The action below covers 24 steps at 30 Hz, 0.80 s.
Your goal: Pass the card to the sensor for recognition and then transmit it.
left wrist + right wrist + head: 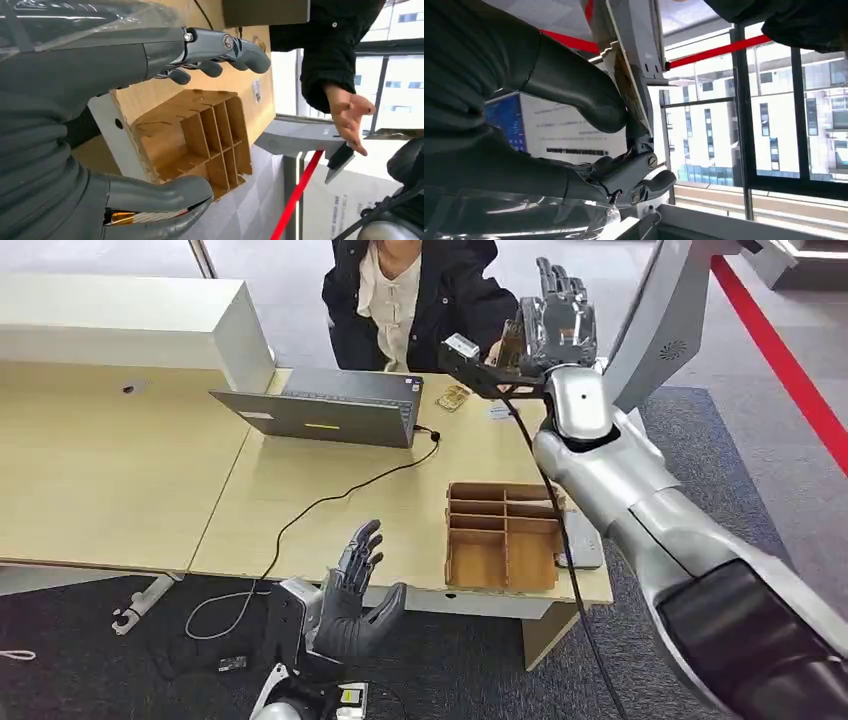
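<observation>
Left hand [150,125] empty, fingers apart, hanging just off the desk edge [117,135]. Divided wooden box [200,140] sits on the desk near it. A person's hand [347,112] is open beyond the desk.

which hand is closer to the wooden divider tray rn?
Left. The left hand hovers open just off the table's near edge, beside the wooden divider tray. The right hand is raised far beyond it, holding the card near the person.

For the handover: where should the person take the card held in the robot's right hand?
Probably by the card's free edge, which juts from the right hand toward the person. Pinch it across its flat faces from their side; thumb and fingers cover the rest.
</observation>
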Each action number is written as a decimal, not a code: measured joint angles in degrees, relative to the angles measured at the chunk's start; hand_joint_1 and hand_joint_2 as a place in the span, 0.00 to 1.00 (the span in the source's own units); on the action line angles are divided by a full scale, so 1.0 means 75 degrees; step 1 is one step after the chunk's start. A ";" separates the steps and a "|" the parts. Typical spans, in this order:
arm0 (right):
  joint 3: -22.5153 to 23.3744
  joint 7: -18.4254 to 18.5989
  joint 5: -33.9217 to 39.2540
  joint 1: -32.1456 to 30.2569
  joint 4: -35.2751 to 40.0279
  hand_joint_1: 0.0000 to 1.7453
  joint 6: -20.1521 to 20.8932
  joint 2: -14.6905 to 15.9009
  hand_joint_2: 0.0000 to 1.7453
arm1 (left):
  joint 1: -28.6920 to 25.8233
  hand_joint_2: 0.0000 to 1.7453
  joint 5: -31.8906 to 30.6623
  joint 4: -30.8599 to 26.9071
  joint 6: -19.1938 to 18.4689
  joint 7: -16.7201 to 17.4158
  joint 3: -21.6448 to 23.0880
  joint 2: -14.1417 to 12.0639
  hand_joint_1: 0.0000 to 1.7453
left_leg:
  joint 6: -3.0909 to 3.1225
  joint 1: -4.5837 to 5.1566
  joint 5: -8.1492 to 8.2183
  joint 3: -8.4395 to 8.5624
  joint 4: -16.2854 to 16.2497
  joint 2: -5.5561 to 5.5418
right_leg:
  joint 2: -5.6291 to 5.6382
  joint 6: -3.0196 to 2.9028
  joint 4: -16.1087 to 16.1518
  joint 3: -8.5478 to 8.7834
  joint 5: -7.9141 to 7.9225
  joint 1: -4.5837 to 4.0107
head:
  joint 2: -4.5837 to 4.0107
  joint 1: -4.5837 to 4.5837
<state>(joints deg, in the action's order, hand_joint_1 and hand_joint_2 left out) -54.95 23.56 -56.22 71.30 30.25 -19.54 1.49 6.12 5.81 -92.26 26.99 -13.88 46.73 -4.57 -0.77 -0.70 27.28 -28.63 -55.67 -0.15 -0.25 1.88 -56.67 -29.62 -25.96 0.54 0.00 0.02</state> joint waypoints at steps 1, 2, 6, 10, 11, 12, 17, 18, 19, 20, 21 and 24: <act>0.0015 -0.0009 0.0035 -0.0001 -0.0021 1.00 -0.0009 -0.0012 1.00 | -0.0001 1.00 0.0003 0.0000 0.0012 -0.0006 0.0000 0.0000 0.00 | 0.0000 0.0000 0.0000 0.0000 0.0000 0.0000 | 0.0000 0.0000 0.0000 0.0000 0.0000 0.0000 | 0.0000 0.0000; 0.0026 -0.0015 0.0065 -0.0001 -0.0056 1.00 -0.0012 -0.0023 1.00 | -0.0003 1.00 0.0006 0.0000 0.0035 -0.0015 0.0000 0.0000 0.00 | 0.0000 0.0000 0.0000 0.0000 0.0000 0.0000 | 0.0000 0.0000 0.0000 0.0000 0.0000 0.0000 | 0.0000 -0.0003; 0.0035 -0.0018 0.0126 -0.0002 -0.0172 1.00 -0.0020 -0.0041 1.00 | -0.0019 1.00 0.0047 0.0000 0.0093 -0.0020 0.0000 -0.0006 0.00 | 0.0000 -0.0001 0.0000 0.0001 0.0000 0.0000 | 0.0000 0.0000 0.0000 0.0000 0.0000 0.0000 | 0.0000 -0.0003; 0.0038 -0.0018 0.0166 -0.0034 -0.0271 1.00 -0.0009 -0.0035 1.00 | -0.0030 1.00 0.0070 0.0000 0.0114 -0.0009 0.0000 -0.0023 0.00 | 0.0000 -0.0001 0.0000 0.0001 0.0000 0.0000 | 0.0000 0.0000 0.0000 0.0000 0.0000 0.0000 | 0.0000 0.0000; 0.0038 -0.0015 0.0166 -0.0047 -0.0292 1.00 -0.0006 -0.0035 1.00 | -0.0036 1.00 0.0070 -0.0003 0.0117 0.0003 0.0000 -0.0029 0.00 | 0.0000 -0.0001 0.0000 0.0001 0.0000 0.0000 | 0.0000 0.0000 0.0000 -0.0001 0.0000 0.0000 | 0.0000 -0.0003; 0.0038 -0.0015 0.0166 -0.0058 -0.0306 1.00 0.0009 -0.0035 1.00 | -0.0039 1.00 0.0073 -0.0003 0.0117 0.0006 0.0000 -0.0032 0.00 | 0.0000 -0.0001 0.0000 0.0000 0.0000 0.0000 | 0.0000 0.0000 0.0000 -0.0001 0.0000 0.0000 | 0.0000 0.0000; 0.0038 -0.0015 0.0201 -0.0122 -0.0396 0.01 0.0079 -0.0029 1.00 | -0.0046 1.00 0.0096 -0.0003 0.0123 0.0006 0.0000 -0.0050 0.00 | 0.0000 0.0000 0.0000 0.0000 0.0000 0.0000 | 0.0000 0.0000 0.0000 -0.0001 0.0000 0.0000 | 0.0000 0.0000; 0.0035 -0.0015 0.0216 -0.0134 -0.0414 0.00 0.0119 -0.0029 1.00 | -0.0047 1.00 0.0099 -0.0003 0.0123 0.0006 0.0000 -0.0050 0.00 | 0.0000 0.0000 0.0000 0.0000 0.0000 0.0000 | 0.0000 0.0000 0.0000 -0.0001 0.0000 0.0000 | 0.0000 -0.0003; 0.0035 -0.0015 0.0219 -0.0148 -0.0431 0.00 0.0169 -0.0026 1.00 | -0.0047 1.00 0.0105 -0.0003 0.0126 0.0006 0.0000 -0.0052 0.00 | 0.0000 0.0000 0.0000 0.0000 0.0000 0.0000 | 0.0000 0.0000 0.0000 -0.0001 0.0000 0.0000 | 0.0000 0.0000; 0.0035 -0.0015 0.0225 -0.0161 -0.0446 0.00 0.0228 -0.0029 1.00 | -0.0048 1.00 0.0108 -0.0003 0.0137 0.0006 0.0000 -0.0052 0.00 | 0.0000 0.0000 0.0000 0.0000 0.0000 0.0000 | 0.0000 0.0000 0.0000 -0.0001 0.0000 0.0000 | 0.0000 -0.0003; 0.0035 -0.0015 0.0242 -0.0177 -0.0457 0.00 0.0276 -0.0029 1.00 | -0.0048 1.00 0.0114 -0.0003 0.0140 0.0011 0.0000 -0.0052 0.00 | 0.0000 0.0000 0.0000 0.0000 0.0000 0.0000 | 0.0000 0.0000 0.0000 -0.0001 0.0000 0.0000 | 0.0000 0.0000; 0.0035 -0.0015 0.0239 -0.0194 -0.0510 0.00 0.0344 -0.0035 1.00 | -0.0048 1.00 0.0119 -0.0003 0.0140 0.0017 0.0000 -0.0055 0.00 | 0.0000 0.0000 0.0000 0.0000 0.0000 0.0000 | 0.0000 0.0000 0.0000 -0.0001 0.0000 0.0000 | 0.0000 0.0000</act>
<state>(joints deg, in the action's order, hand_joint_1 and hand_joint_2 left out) -54.69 23.45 -54.42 69.84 26.42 -16.96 1.22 5.76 6.71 -92.28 28.04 -13.75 46.73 -4.98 -0.77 -0.71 27.28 -28.63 -55.67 -0.15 -0.25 1.87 -56.67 -29.63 -25.96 0.55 0.00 0.02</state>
